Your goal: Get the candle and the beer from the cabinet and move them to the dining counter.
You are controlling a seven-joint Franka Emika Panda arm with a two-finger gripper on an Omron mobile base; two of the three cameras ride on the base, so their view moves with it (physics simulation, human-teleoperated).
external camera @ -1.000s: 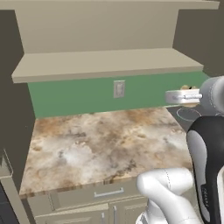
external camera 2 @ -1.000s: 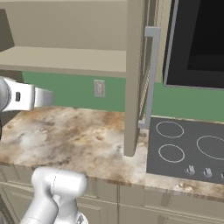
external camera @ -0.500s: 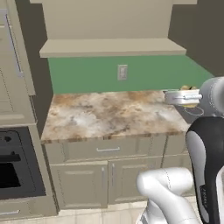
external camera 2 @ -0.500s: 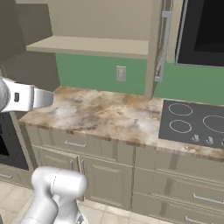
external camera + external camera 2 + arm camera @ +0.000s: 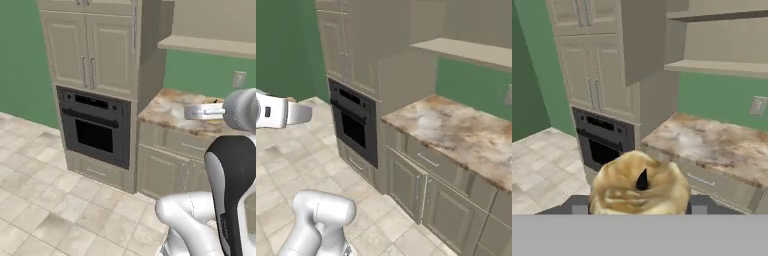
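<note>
Midway through the carry, the gripper (image 5: 640, 207) has its jaws partly closed around the candle (image 5: 640, 189), a squat golden-brown jar with a dark wick that sits between the two finger tips in the hand view. Judging by the task, the step in hand is hauling this candle toward the dining counter while the base swings past the tall beige unit (image 5: 97, 50) with its black oven (image 5: 95, 131). Doing it well looks to mean keeping the hand level, so the small jar does not slip from a partial grip, and holding the arm tucked close as the base turns. The white arm (image 5: 227, 190) rises beside the base and bends forward at the top, its hand stretched out roughly level, well above worktop height. From the left base view the gripper (image 5: 197, 111) points toward the marbled stone worktop (image 5: 466, 130). The plain beige shelf (image 5: 466, 50) hangs above that worktop.
</note>
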